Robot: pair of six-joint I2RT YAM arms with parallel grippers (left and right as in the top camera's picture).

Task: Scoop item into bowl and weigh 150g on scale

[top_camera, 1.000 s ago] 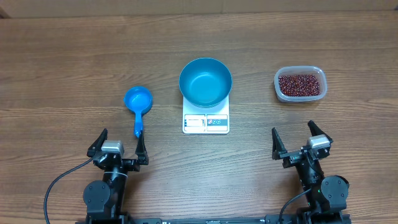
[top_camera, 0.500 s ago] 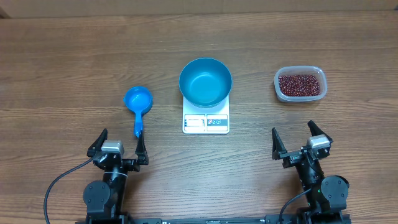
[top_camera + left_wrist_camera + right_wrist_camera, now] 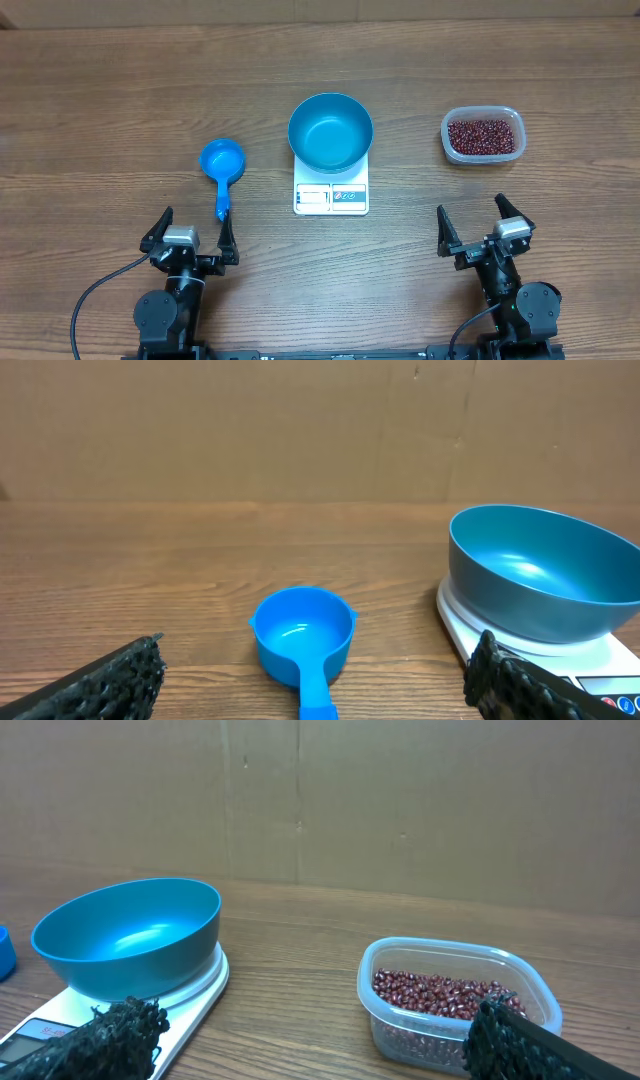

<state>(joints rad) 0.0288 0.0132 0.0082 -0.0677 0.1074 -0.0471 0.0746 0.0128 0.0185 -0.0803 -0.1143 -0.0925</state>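
We're right at the start. The left gripper (image 3: 195,216) and right gripper (image 3: 470,206) both sit wide open and empty along the bottom of the frame. The bowl (image 3: 330,130) is empty on the scale (image 3: 331,197), dead centre. The beans (image 3: 482,136) are all in the tub (image 3: 443,135), upper right. Next we'd grab the scoop (image 3: 221,165). Its handle lies flat just above the left gripper, so come in low and square.

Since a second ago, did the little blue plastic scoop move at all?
No. The small blue plastic scoop sits just as far left of the flat white square scale.
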